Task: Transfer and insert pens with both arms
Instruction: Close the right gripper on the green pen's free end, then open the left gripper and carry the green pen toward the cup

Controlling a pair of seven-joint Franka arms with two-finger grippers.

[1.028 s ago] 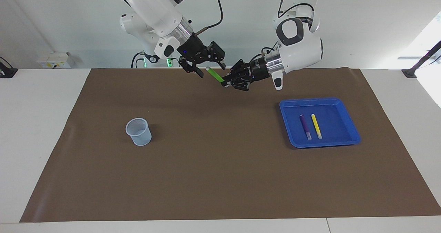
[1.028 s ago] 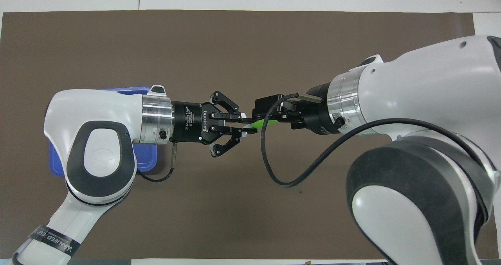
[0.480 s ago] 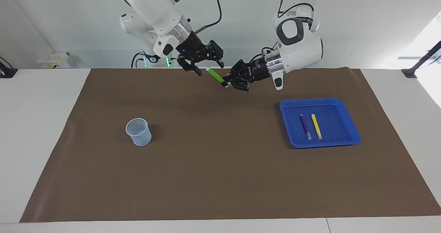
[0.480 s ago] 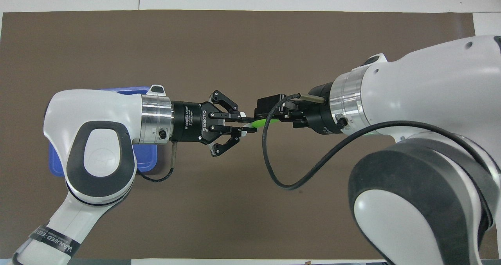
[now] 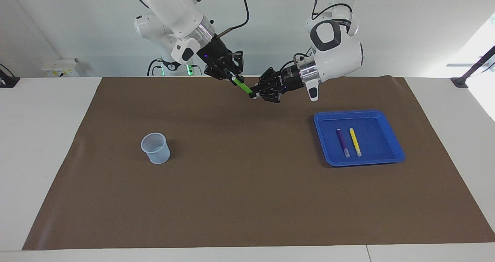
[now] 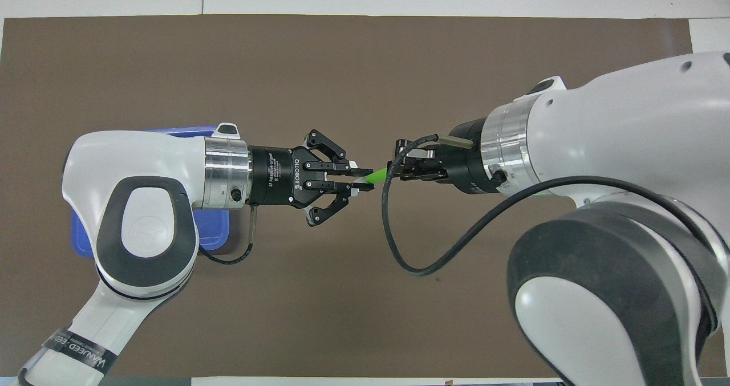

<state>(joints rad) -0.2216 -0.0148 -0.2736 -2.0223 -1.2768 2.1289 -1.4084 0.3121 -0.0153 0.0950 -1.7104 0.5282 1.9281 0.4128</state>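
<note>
Green pen midair, gripped at one end by left tool, right tool closing on the other.

Left claw clamped, right claw still closing

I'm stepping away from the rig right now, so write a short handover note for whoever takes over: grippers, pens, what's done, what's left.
Left gripper: shut on the green pen, in the air over the mat.
Right gripper: still closing on the same pen's other end.
Purple pen and yellow pen: lying side by side in the blue tray, toward the left arm's end.
Cup: upright toward the right arm's end, no pen visible in it.
Done: green pen lifted, left gripper on it.
Left: right gripper finishes closing, left gripper lets go, right arm inserts the pen in the cup; then likely the other two.
</note>
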